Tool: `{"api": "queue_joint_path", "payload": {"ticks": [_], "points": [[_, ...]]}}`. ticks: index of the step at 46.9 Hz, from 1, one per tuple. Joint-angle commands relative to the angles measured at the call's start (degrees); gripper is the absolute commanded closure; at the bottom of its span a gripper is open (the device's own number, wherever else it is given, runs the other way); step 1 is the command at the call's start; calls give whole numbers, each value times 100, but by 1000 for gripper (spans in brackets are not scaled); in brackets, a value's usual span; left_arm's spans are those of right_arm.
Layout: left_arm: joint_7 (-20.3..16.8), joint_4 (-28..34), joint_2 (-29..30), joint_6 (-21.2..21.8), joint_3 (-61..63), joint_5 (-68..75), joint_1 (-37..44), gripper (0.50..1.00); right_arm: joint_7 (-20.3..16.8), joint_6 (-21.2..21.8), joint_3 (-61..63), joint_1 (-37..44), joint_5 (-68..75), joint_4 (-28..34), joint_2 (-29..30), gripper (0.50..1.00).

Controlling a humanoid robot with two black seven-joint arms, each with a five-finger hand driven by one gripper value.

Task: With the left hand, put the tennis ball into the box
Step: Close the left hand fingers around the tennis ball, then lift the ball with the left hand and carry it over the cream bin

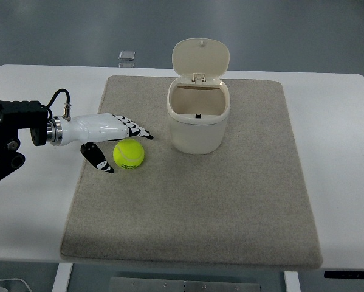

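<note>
Top view: left hand [112,141] spread over mat [230,213], thumb and fingers flanking ball [129,153], not closed on it. Ball rests on mat, left of open-lidded box [198,121]. Tabletop [339,152] white.

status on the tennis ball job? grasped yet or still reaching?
Done: the left hand is at the tennis ball, fingers above it and thumb to its left. In hand: no grasp yet; the fingers are spread and the ball sits on the grey mat. Left: close, lift, and drop it into the cream lidded box, whose lid stands open.
</note>
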Motion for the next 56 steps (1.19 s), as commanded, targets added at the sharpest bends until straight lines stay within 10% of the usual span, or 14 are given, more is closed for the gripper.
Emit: {"api": "queue_joint_path", "payload": {"ticks": [1, 33, 43, 49, 56], "points": [[-9, -1, -26, 1, 1, 19, -9, 579, 0, 0, 0, 2, 0, 0, 0, 562], [-9, -18, -62, 1, 10, 72, -27, 684, 0, 0, 0, -6, 0, 0, 0, 562], [-9, -18, -53, 1, 10, 72, -36, 782, 0, 0, 0, 2, 0, 0, 0, 562], [-9, -45, -18, 1, 10, 72, -88, 992, 0, 0, 0, 2, 0, 0, 0, 560], [-9, -150, 105, 71, -25, 63, -220, 1000, 0, 0, 0, -6, 0, 0, 0, 562]]}}
